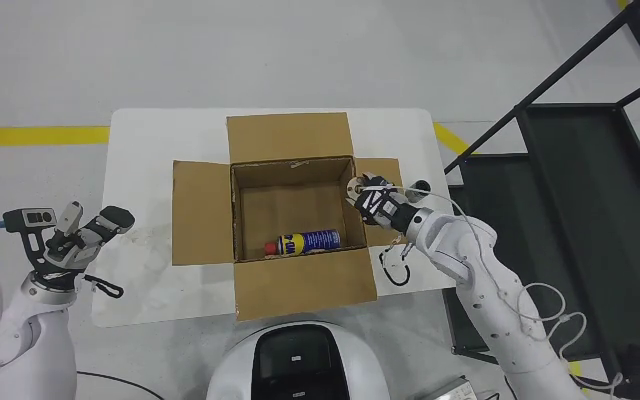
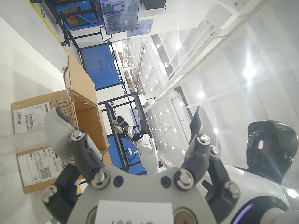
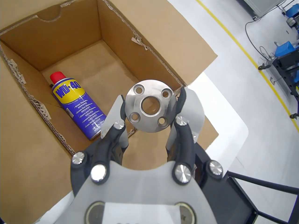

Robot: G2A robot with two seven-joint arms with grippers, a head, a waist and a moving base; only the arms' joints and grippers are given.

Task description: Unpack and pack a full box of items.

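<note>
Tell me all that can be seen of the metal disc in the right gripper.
The metal disc is a flat, round, shiny steel-looking flange with one large central hole and four smaller holes around it. The right gripper holds it by its edge between both fingers, face toward the wrist camera, near the rim of the open cardboard box.

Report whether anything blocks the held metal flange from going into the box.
Nothing visible does. The right gripper holds the flange at the rim of the open box. A spray can lies along one wall inside, with bare floor beside it.
</note>
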